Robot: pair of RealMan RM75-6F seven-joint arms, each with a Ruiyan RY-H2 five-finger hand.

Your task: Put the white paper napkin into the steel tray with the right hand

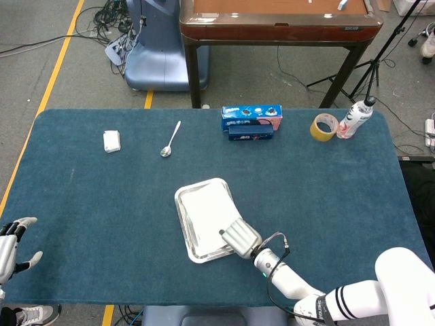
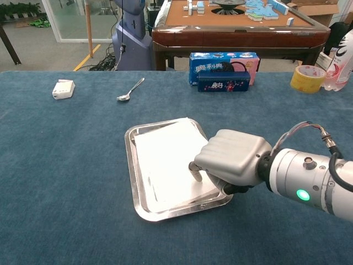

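The white paper napkin (image 1: 207, 212) (image 2: 165, 160) lies flat inside the steel tray (image 1: 181, 219) (image 2: 130, 165) at the table's middle front. My right hand (image 1: 239, 238) (image 2: 231, 163) sits over the tray's near right corner, fingers curled. One fingertip (image 2: 196, 173) presses down on the napkin, whose corner is hidden under the palm. My left hand (image 1: 13, 248) hovers at the table's front left edge with fingers spread and nothing in it; only the head view shows it.
A spoon (image 1: 169, 140) (image 2: 130, 90) and a small white box (image 1: 111, 140) (image 2: 63, 89) lie at the back left. A blue carton (image 1: 251, 122) (image 2: 223, 69), yellow tape roll (image 1: 324, 126) (image 2: 307, 78) and bottle (image 1: 355, 117) (image 2: 339, 66) stand at the back right.
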